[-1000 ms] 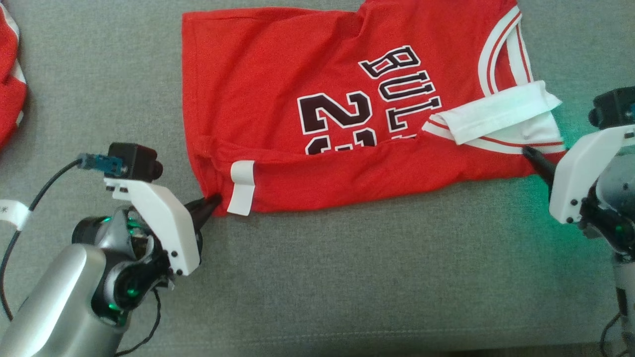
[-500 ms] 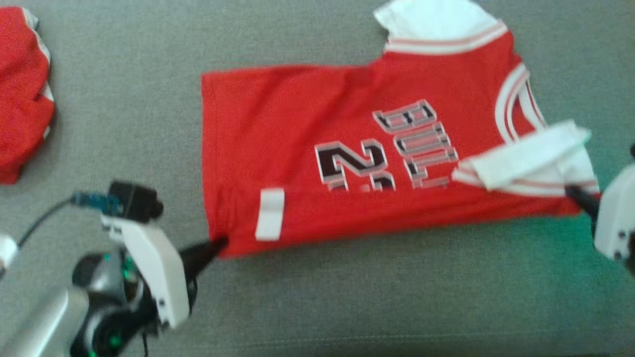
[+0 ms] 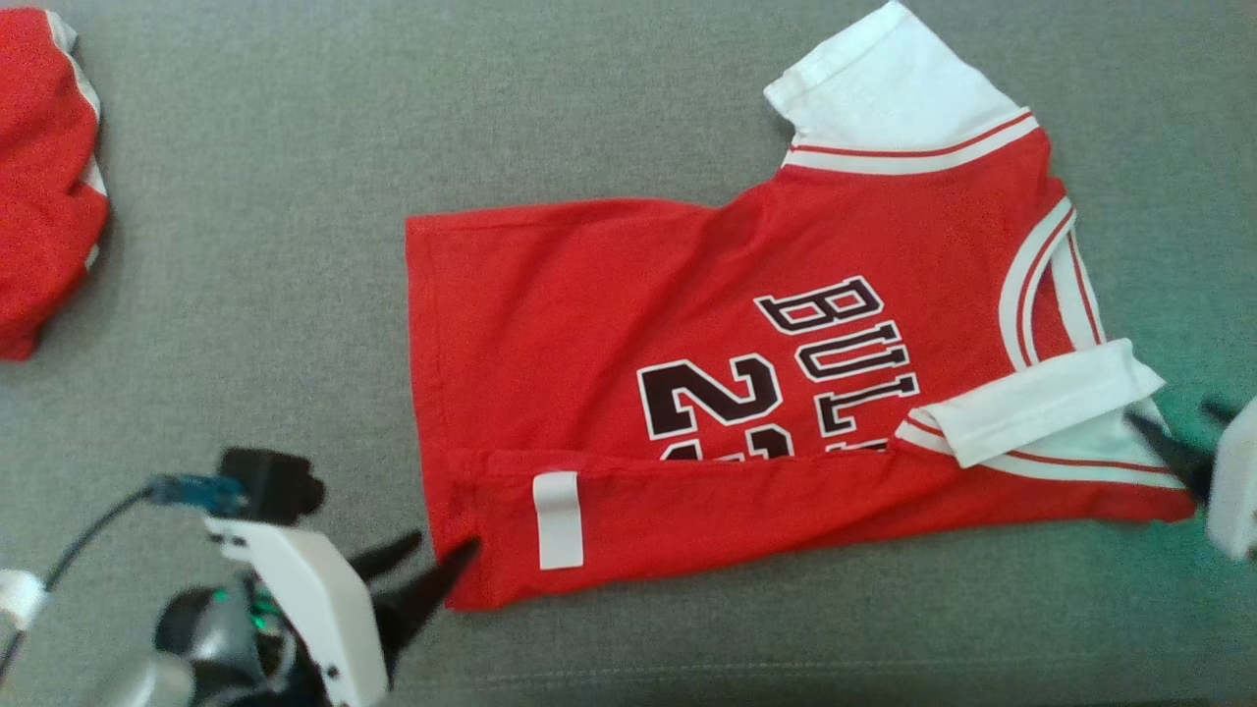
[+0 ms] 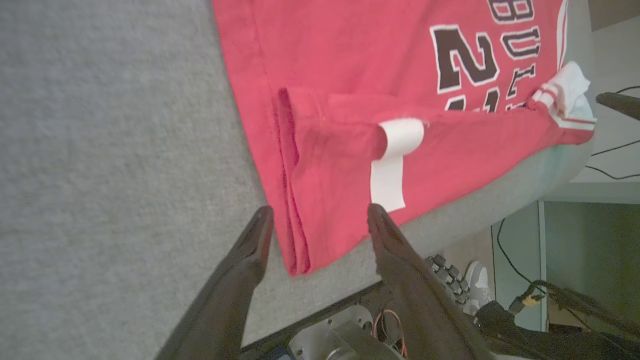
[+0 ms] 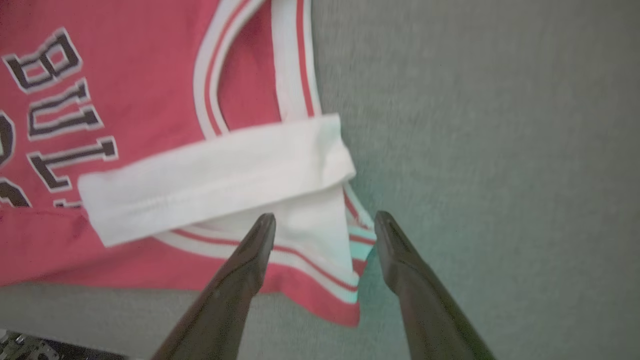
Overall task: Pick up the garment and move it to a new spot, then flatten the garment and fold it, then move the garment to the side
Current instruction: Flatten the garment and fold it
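Note:
The garment (image 3: 609, 324) is a red jersey with white trim and dark lettering, lying flat on the grey surface (image 3: 245, 245). Its near long edge is folded over the front, and a white label (image 3: 558, 520) shows on the fold. My left gripper (image 3: 444, 545) is open at the garment's near-left corner. In the left wrist view that corner of the garment (image 4: 340, 60) lies between the spread fingers of the left gripper (image 4: 320, 212). My right gripper (image 3: 1178, 422) is open at the near-right corner. In the right wrist view the right gripper (image 5: 325, 217) straddles the white sleeve corner of the garment (image 5: 140, 65).
Another red garment (image 3: 39, 177) lies bunched at the far left edge. The left wrist view shows the surface's near edge (image 4: 480, 210) close behind the jersey, with cables and a shoe (image 4: 475, 280) on the floor below.
Both grippers have opened and let go of the garment's near corners, which now rest on the surface. The head camera has shifted, so the whole picture sits lower.

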Tool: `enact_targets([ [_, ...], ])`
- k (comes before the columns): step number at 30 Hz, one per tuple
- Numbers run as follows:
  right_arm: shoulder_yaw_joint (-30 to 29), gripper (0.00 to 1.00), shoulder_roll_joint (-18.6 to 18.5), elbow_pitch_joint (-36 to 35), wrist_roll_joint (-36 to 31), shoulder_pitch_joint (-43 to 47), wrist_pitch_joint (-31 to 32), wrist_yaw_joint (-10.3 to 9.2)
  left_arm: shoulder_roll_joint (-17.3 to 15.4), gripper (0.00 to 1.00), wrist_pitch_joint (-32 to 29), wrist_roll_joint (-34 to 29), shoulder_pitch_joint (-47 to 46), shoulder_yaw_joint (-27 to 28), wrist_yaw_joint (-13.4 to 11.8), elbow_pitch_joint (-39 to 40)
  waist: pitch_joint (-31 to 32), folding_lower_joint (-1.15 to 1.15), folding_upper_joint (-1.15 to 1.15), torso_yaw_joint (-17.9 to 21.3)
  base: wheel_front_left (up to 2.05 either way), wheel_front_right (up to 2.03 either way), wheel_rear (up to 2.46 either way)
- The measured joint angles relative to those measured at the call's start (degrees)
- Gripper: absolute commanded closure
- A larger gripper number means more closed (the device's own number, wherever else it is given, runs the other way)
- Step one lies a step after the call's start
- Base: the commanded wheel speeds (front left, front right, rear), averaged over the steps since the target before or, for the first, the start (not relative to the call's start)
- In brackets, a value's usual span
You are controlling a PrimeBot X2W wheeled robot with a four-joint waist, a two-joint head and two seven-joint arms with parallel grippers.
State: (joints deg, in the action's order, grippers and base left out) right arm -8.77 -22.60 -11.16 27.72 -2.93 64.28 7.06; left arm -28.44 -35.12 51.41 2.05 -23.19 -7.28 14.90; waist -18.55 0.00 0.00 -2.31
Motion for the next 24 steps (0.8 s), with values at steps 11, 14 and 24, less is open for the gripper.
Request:
enact_targets([
  [11, 5.65, 0.00, -1.97, 5.08, -6.54, -31.94, -3.34, 0.00, 2.24, 0.00, 0.63, -7.87, -26.44, 0.29, -0.81, -5.86, -7.66, 0.00, 0.00, -3.01, 0.00, 0.00, 0.00],
  [14, 8.69, 0.00, -1.96, 12.48, -10.49, -38.38, -5.05, 0.00, 4.75, 0.00, 0.34, -11.60, -33.94, -3.25, 0.45, -11.93, -9.86, 0.01, 0.00, -5.35, 0.00, 0.00, 0.00],
  [24, 12.80, 0.00, -1.63, 30.73, -16.02, -48.66, -13.28, 0.00, 9.66, 0.00, -0.26, -12.88, -41.02, -8.48, 5.37, -20.75, -14.87, 0.01, 0.00, -12.23, 0.00, 0.00, 0.00],
])
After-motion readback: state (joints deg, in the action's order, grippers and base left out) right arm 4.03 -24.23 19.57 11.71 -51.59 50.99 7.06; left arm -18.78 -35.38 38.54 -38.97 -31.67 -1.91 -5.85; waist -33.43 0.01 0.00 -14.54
